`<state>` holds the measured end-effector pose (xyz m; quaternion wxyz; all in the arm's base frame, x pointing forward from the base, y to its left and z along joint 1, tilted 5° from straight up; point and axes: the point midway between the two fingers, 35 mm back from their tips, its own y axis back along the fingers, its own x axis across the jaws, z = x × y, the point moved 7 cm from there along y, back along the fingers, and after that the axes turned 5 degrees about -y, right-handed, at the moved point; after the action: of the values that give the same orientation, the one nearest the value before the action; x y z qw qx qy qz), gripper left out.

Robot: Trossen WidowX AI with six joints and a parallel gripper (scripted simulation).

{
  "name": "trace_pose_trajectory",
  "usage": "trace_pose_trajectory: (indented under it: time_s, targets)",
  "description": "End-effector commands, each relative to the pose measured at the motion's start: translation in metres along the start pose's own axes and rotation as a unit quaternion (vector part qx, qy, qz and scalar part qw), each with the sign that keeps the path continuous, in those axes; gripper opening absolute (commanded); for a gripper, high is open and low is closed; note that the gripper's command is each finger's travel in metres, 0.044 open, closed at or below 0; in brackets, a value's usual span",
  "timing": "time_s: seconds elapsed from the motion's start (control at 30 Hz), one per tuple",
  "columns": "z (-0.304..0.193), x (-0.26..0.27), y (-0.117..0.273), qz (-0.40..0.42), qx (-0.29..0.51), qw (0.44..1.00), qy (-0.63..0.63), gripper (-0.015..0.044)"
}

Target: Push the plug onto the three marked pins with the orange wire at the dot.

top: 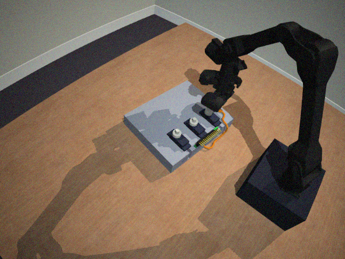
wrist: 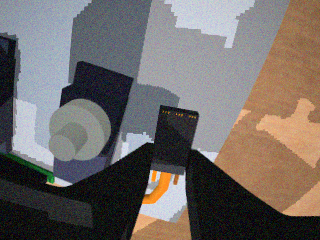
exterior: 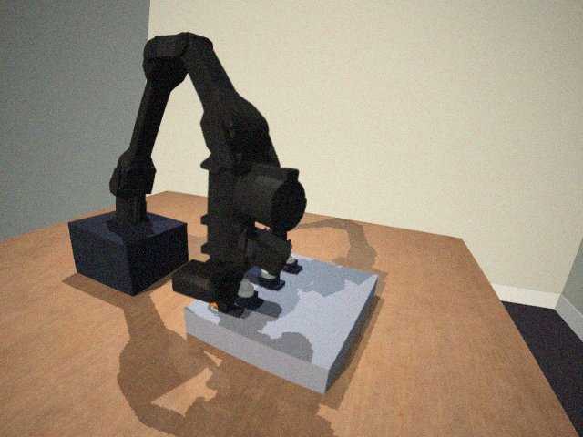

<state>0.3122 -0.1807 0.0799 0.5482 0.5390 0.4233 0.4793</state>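
My gripper [top: 216, 108] [exterior: 227, 306] [wrist: 170, 154] is shut on the plug [exterior: 235, 311] [wrist: 176, 135], a flat black block, low over the grey holder [top: 149, 132] [exterior: 329, 324] [wrist: 200, 75]. In the wrist view the fingers grip its wire end, and three small gold-edged marks show at its far end. The orange lead [top: 226, 128] [exterior: 213, 305] [wrist: 161, 190] leaves the plug between the fingers and loops around the near edge. The pin row [top: 210, 137] sticks out there, with a green band [top: 216, 128] near its right end. The dot is too small to tell. The plug is hidden in the top view.
Three dark servos with pale round hubs stand on the holder: left [top: 182, 143], middle [top: 198, 129] and right [top: 213, 118] [wrist: 120, 92]. The right one stands close beside my fingers. The arm's dark base block [top: 261, 203] [exterior: 103, 263] stands on the wooden table [top: 125, 209] [exterior: 424, 376].
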Motion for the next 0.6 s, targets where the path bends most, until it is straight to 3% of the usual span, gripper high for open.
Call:
trace_pose_trajectory:
  time_s: [0.0,0.57]
  targets:
    - [0.003,-0.001,0.034,-0.004,-0.014,1.000,0.004,0.0000]
    - [-0.028,0.029,0.054,-0.002,-0.012,1.000,-0.020,0.0000]
